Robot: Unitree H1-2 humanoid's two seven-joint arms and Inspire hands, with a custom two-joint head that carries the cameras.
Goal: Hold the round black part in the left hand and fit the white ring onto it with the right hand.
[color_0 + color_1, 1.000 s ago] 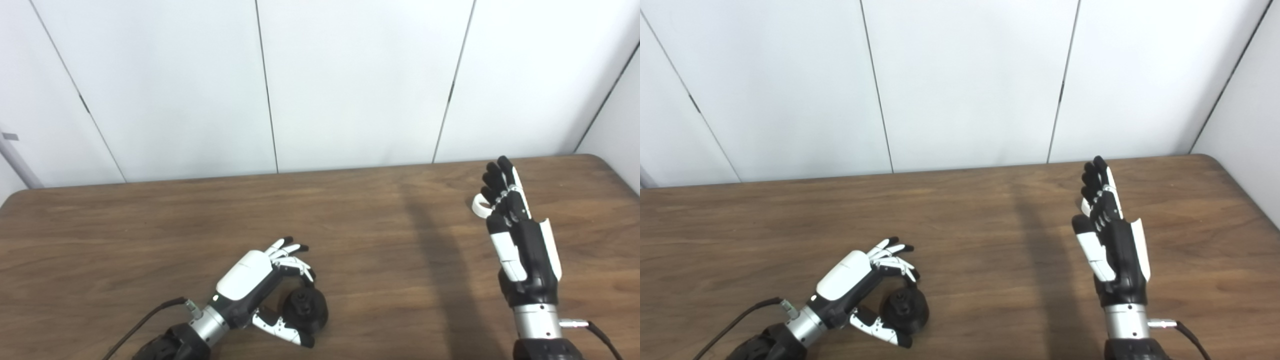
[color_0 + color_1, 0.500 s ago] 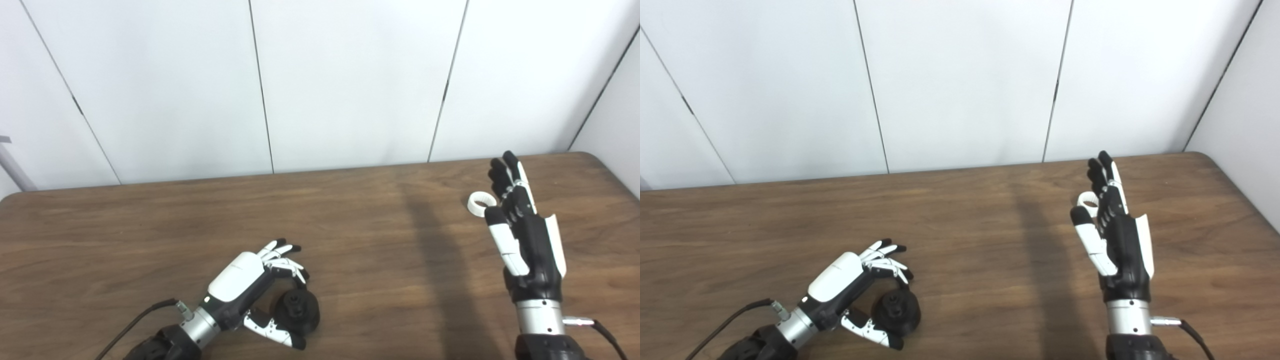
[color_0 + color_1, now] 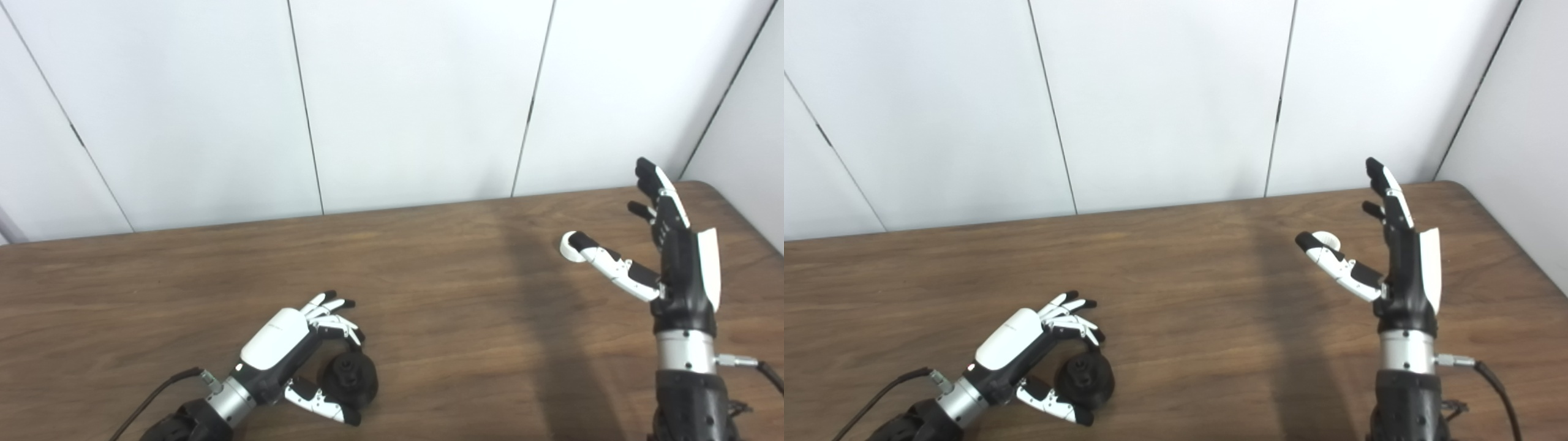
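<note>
Compared with a second ago, the right hand [image 3: 677,257] has moved to the right and spread out: the thumb now sticks way out to the left and the fingers point up toward the wall, where before they were bunched together right over the white ring [image 3: 1326,239]. The whole view has also slid a bit, so that part is the camera, not the table. The left hand [image 3: 288,343] hasn't really changed.

Right hand is open, holding nothing, fingers apart, palm side turned left. The ring lies flat on the table [image 3: 184,288] near the far right corner. In both views the thumb tip overlaps it, so I can't tell if the thumb is touching the ring or just hanging above it.

Left hand sits low near the front edge, left of centre, curled around the round black part [image 3: 350,380]. Fingers arch over the top of it and the thumb runs along the near side. The part looks like it's resting on the wood, so it's cupped more than lifted, and I can't tell how firm the grip is.

Surface is a dark brown wood-grain tabletop with a rounded far right corner. A faint darker band of shadow runs front to back across it, left of the right arm. Behind it are plain white wall panels [image 3: 416,98] with thin dark seams. A black cable [image 3: 156,398] trails off the left wrist.
</note>
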